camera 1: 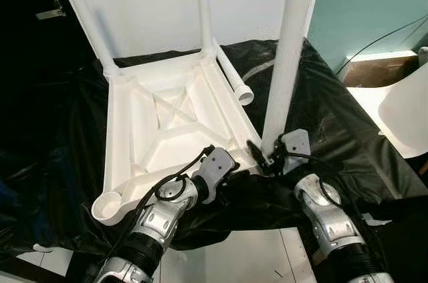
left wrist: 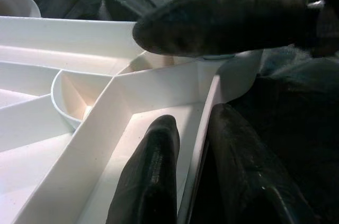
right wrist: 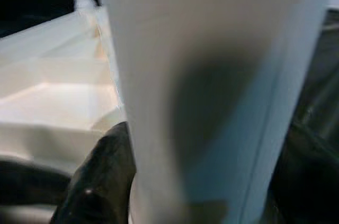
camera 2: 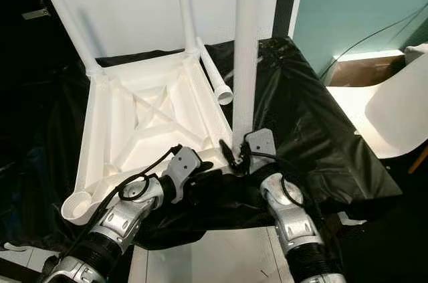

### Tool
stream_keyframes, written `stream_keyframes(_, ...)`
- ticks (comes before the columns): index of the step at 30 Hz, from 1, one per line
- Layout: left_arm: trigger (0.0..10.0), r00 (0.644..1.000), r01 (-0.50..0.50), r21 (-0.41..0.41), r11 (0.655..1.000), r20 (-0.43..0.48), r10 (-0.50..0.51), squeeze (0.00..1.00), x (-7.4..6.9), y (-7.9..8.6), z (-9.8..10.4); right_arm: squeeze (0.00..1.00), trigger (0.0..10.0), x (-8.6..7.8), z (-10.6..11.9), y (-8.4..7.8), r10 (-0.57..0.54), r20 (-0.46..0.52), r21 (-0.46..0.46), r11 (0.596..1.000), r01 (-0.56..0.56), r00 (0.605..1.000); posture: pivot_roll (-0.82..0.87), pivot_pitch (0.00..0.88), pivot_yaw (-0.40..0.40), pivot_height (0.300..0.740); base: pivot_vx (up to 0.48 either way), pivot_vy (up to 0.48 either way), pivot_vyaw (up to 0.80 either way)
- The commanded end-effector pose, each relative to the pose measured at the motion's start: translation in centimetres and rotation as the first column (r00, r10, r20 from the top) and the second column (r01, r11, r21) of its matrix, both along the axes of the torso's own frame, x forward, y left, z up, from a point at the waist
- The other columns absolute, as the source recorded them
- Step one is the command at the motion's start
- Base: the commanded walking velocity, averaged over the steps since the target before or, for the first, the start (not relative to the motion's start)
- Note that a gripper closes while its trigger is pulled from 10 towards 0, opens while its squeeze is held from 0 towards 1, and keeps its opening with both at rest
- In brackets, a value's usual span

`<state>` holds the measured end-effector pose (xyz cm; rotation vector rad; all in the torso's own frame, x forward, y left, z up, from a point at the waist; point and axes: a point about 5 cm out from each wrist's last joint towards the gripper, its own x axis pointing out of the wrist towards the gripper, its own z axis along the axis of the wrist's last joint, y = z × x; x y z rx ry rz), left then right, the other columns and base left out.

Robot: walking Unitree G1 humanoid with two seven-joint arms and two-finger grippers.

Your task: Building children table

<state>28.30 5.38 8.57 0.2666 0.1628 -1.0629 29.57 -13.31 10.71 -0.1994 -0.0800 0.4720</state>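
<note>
The white table top [camera 1: 167,129] lies upside down on a black sheet [camera 1: 334,129]. Two legs [camera 1: 87,15] stand in its far corners. My right gripper [camera 1: 267,156] is shut on a third leg [camera 1: 287,62], holding it upright at the near right corner; one finger [right wrist: 100,181] presses against the leg [right wrist: 212,86]. My left gripper [camera 1: 232,174] is shut on the table top's near rim beside that corner, one finger [left wrist: 153,176] inside the rim wall [left wrist: 204,113] and one outside. A fourth leg [camera 1: 234,79] lies loose along the right edge.
An empty round socket [camera 1: 107,206] sits at the near left corner. A white chair [camera 1: 408,109] stands to the right, past the sheet. Pale floor tiles [camera 1: 254,256] show between my arms. A cable runs across the teal wall [camera 1: 374,2].
</note>
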Motion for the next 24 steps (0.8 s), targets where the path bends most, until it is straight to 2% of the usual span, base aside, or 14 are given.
stream_keyframes(1,10.0,0.993,0.050,0.083,0.995,-0.108,-0.041,0.00,-1.2,0.3,-2.5,0.00,10.0,0.2,0.0,0.5,0.057,-0.011,-0.021,0.998,-0.057,0.998,-0.09,0.000,0.052,0.740,0.000,0.000,0.00)
stream_keyframes(5,10.0,0.993,0.048,0.082,0.996,-0.109,-0.038,0.00,-1.2,0.4,-2.6,0.00,10.0,0.4,0.6,-0.2,0.171,-0.024,-0.065,0.983,-0.172,0.985,-0.09,0.000,0.054,0.740,0.000,0.000,0.00)
stream_keyframes(7,10.0,0.993,0.047,0.082,0.996,-0.110,-0.038,0.00,-1.2,0.4,-2.6,0.00,10.0,0.6,0.8,-0.5,0.184,-0.022,-0.080,0.979,-0.185,0.983,-0.09,0.000,0.054,0.740,0.000,0.000,0.00)
stream_keyframes(8,10.0,0.993,0.047,0.082,0.996,-0.110,-0.038,0.00,-1.2,0.4,-2.6,0.00,10.0,1.1,1.4,-1.4,0.207,-0.025,-0.112,0.972,-0.209,0.978,-0.10,0.000,0.056,0.740,0.000,0.000,0.00)
stream_keyframes(10,10.0,0.993,0.047,0.082,0.996,-0.110,-0.038,0.00,-1.2,0.4,-2.6,0.00,10.0,1.3,1.6,-1.6,0.212,-0.026,-0.120,0.970,-0.213,0.977,-0.10,0.000,0.056,0.740,0.000,0.000,0.00)
stream_keyframes(13,10.0,0.993,0.047,0.080,0.996,-0.109,-0.039,0.00,-1.2,0.4,-2.6,0.00,10.0,2.0,2.7,-3.0,0.233,-0.030,-0.167,0.958,-0.234,0.972,-0.10,0.000,0.058,0.740,0.000,0.000,0.00)
stream_keyframes(15,10.0,0.993,0.048,0.080,0.996,-0.109,-0.039,0.00,-1.2,0.3,-2.6,0.00,10.0,2.1,2.9,-3.3,0.239,-0.034,-0.171,0.955,-0.242,0.970,-0.10,0.000,0.058,0.740,0.000,0.000,0.00)
stream_keyframes(16,10.0,0.993,0.048,0.080,0.996,-0.109,-0.039,0.00,-1.2,0.3,-2.6,0.00,4.4,2.2,3.0,-3.5,0.257,-0.042,-0.178,0.949,-0.260,0.966,-0.10,0.000,0.058,0.740,0.000,0.000,0.00)
stream_keyframes(17,10.0,0.993,0.048,0.080,0.996,-0.109,-0.039,0.00,-1.2,0.3,-2.6,0.00,0.0,2.2,3.0,-3.6,0.271,-0.049,-0.180,0.944,-0.276,0.961,-0.10,0.000,0.058,0.740,0.000,0.000,0.00)
stream_keyframes(20,10.0,0.993,0.049,0.080,0.996,-0.109,-0.040,0.00,-1.2,0.4,-2.6,0.00,0.0,1.9,2.8,-3.8,0.326,-0.099,-0.193,0.920,-0.340,0.940,-0.10,0.000,0.060,0.740,0.000,0.000,0.00)
stream_keyframes(24,10.0,0.993,0.049,0.081,0.996,-0.110,-0.040,0.00,-1.3,0.4,-2.6,0.00,0.0,1.6,2.3,-3.9,0.347,-0.134,-0.182,0.912,-0.367,0.928,-0.10,0.000,0.059,0.740,0.000,0.000,0.00)
